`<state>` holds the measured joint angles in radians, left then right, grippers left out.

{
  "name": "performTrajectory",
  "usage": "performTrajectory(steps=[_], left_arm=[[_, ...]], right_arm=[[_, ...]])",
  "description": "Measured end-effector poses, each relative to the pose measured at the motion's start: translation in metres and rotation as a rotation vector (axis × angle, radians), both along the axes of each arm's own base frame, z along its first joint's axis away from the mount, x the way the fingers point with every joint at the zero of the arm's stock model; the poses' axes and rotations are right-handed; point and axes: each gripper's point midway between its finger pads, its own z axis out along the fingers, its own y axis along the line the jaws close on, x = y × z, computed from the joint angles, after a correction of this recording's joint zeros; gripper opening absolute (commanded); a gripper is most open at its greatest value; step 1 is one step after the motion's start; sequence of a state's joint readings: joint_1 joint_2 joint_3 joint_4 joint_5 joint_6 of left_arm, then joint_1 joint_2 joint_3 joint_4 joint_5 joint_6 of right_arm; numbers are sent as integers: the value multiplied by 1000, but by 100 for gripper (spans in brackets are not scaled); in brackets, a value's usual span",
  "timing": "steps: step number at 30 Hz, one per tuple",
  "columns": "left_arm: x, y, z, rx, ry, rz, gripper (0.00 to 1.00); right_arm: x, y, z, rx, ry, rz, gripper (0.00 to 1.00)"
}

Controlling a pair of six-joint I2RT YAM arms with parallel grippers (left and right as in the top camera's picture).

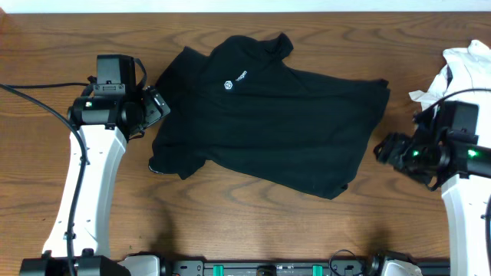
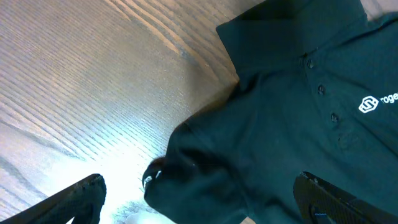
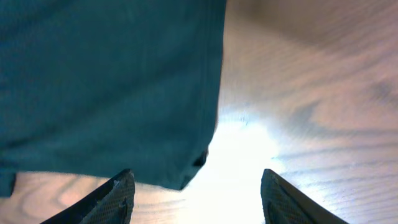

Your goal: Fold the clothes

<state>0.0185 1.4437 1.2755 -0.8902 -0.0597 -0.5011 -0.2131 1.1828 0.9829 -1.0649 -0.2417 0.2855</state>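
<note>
The clothes, a black short-sleeved shirt with a collar, buttons and a small white chest logo, lie spread flat across the middle of the table. My left gripper hovers at the shirt's left sleeve, open wide. In the left wrist view the bunched sleeve lies under the gap between the fingers, with nothing gripped. My right gripper stands open just off the shirt's right edge. The right wrist view shows the hem corner lying on the wood ahead of the left finger, free of the jaws.
A crumpled white garment sits at the far right edge, behind the right arm. Bare wooden table runs along the front below the shirt. Black cables trail from both arms.
</note>
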Motion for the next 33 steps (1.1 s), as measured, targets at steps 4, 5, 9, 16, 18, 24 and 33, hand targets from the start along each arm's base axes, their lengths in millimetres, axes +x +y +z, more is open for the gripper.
performTrajectory(steps=[4,5,9,16,18,24,33], left_arm=[[0,0,0,0,0,0,98],[0,0,0,0,0,0,98],[0,0,0,0,0,0,98],[0,0,0,0,0,0,98],[0,0,0,0,0,0,98],[0,0,0,0,0,0,98],[0,0,0,0,0,0,98]], right_arm=[[-19,11,-32,57,78,7,59],[-22,13,-39,69,87,6,58],[-25,24,-61,127,78,14,53],[-34,47,-91,222,67,62,49],[-39,56,-97,245,73,88,49],[-47,79,-107,270,69,183,49],[-37,85,-108,218,24,227,49]])
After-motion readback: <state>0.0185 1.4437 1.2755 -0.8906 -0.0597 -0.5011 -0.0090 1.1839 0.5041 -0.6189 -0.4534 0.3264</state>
